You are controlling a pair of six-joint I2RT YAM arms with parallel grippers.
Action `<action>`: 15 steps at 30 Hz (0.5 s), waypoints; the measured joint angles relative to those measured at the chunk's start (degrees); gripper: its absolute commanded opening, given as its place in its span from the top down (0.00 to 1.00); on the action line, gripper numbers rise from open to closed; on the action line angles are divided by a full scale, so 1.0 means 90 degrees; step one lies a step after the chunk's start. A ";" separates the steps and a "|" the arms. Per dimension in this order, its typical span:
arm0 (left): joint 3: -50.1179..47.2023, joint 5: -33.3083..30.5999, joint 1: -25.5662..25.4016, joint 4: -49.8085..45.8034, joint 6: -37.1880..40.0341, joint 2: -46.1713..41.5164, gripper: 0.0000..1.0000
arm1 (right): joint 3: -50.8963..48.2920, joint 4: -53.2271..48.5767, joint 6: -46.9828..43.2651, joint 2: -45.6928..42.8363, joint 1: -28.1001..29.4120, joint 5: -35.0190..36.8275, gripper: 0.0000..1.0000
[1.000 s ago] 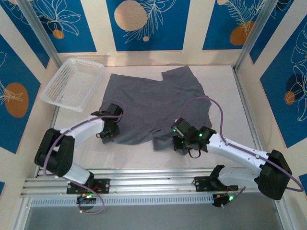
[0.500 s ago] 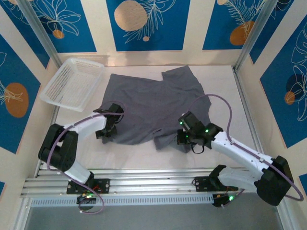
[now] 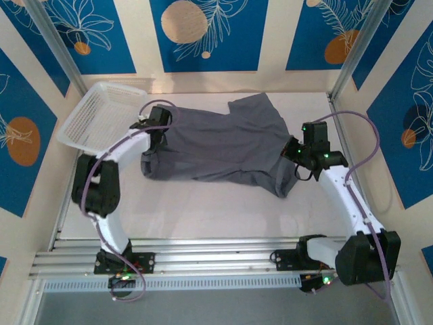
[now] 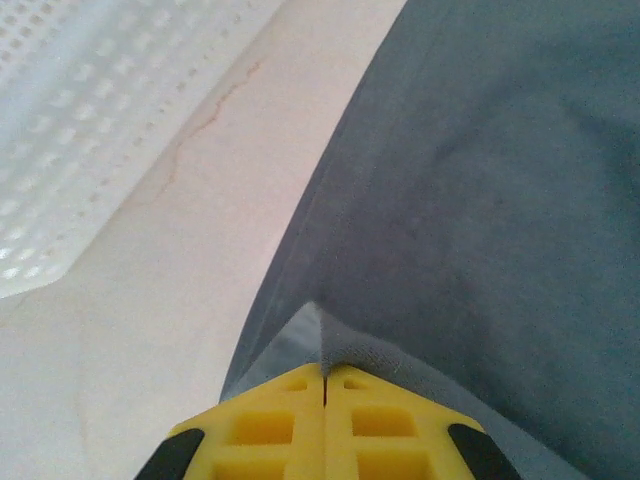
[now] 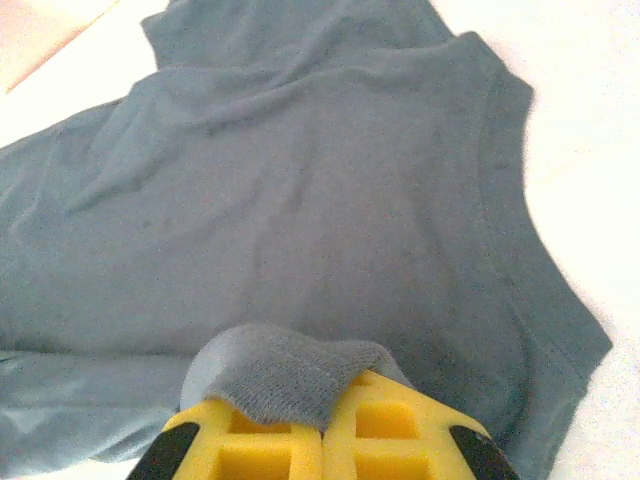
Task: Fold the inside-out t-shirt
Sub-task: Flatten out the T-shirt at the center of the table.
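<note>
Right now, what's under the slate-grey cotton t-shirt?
White tabletop shows beside the slate-grey cotton t-shirt, which lies on it. The left tool and right tool each pinch an edge. The cloth hides whatever lies under the rest.

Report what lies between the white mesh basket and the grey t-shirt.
In the left wrist view, a bare strip of tabletop separates the basket from the t-shirt.

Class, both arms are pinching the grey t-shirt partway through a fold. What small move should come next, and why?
Probably move the pinched edge a little toward the far side and lay it down flat before opening the fingers. The left gripper and right gripper are both shut on cloth of the t-shirt. From the top view, the raised layer looks rumpled and does not yet cover the far part.
</note>
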 measured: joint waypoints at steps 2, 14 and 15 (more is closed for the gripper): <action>0.0153 0.0002 0.0107 0.0056 0.0085 0.0403 0.78 | 0.0010 -0.0022 0.0002 0.0029 -0.0180 -0.0046 1.00; -0.0066 0.0367 0.0027 -0.0204 0.0240 -0.0529 0.75 | 0.0345 -0.0187 0.0029 0.0209 -0.0369 -0.0549 1.00; -0.0146 0.0374 -0.0090 -0.0294 0.0236 -0.0641 0.75 | 0.0345 -0.0192 0.0029 0.0221 -0.0318 -0.0554 1.00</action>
